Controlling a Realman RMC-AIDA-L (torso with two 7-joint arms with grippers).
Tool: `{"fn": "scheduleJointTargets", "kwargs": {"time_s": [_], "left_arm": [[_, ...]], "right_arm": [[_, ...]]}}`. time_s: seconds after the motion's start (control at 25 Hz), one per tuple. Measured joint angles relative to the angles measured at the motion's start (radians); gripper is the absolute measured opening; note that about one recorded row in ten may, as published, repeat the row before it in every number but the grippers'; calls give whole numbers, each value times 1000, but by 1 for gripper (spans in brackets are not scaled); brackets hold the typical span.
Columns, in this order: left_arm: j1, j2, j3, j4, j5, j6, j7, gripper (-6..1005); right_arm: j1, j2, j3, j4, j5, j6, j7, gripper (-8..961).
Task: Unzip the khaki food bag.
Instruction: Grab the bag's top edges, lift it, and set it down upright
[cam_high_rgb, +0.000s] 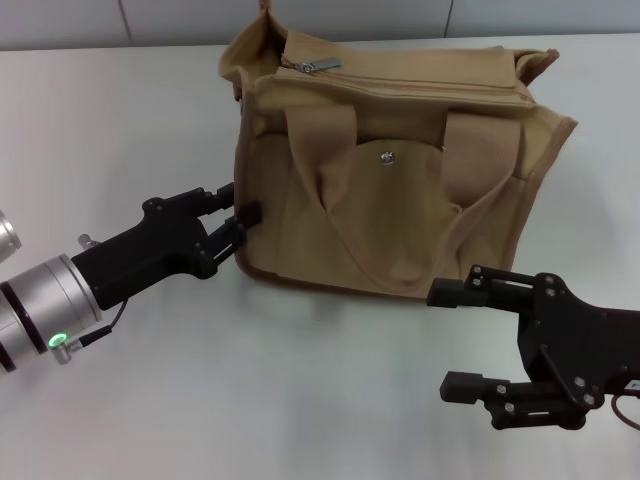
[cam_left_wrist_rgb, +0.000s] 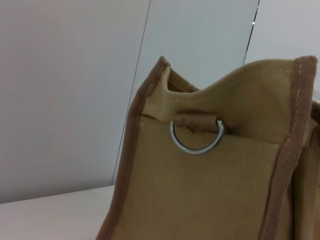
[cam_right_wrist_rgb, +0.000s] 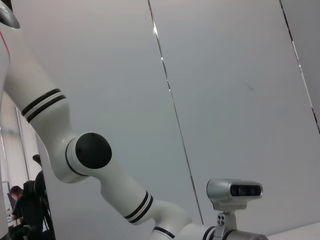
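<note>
The khaki food bag (cam_high_rgb: 400, 170) stood upright on the white table (cam_high_rgb: 120, 110), toward the far middle of it, its front face turned to the robot. Two wide strap handles (cam_high_rgb: 330, 165) drooped over that front, and a silver snap (cam_high_rgb: 386, 156) sat between them on the pocket flap. The zipper ran along the top, and its silver pull (cam_high_rgb: 318, 66) lay at the end of the bag nearer the robot's left, with the zipper looking closed along its length.

The left gripper (cam_high_rgb: 240, 203) was at the bag's left end, low on the side panel. Its two dark fingers were a little apart, and their tips sat right against the brown-edged corner; whether they actually pinched the fabric could not be told. From the left wrist view, the bag's end panel filled about half the frame at close range, with a metal D-ring (cam_left_wrist_rgb: 196, 138) hanging from a small loop just under the sagging top edge.

The right gripper (cam_high_rgb: 450, 338) hovered in front of the bag's lower right corner, nearer the robot and clear of the fabric. Its fingers were spread wide and held nothing. The right wrist view pointed away from the table and showed a white robot arm (cam_right_wrist_rgb: 90, 155), a silver camera, grey wall panels (cam_right_wrist_rgb: 235, 90) and a seated person at the lower left.
</note>
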Motion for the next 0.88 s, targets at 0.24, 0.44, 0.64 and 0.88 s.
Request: {"fn": "scheduleJointTargets", "kwargs": {"time_s": [0.24,0.44,0.64,0.88], "left_arm": [[4,0,-3,-1,0,2,0,327],[4,0,-5,-1,0,2,-7,223],[4,2,-8,5,0,19,-8,58],[18,8,-60,46,1,134,-9,56]], "right_arm": [[0,0,-1,1,0,0,0,782],[0,0,-1,1,0,0,0,782],[0,0,7,1,0,0,0,783],[0,0,9,1,1,1,0,783]]}}
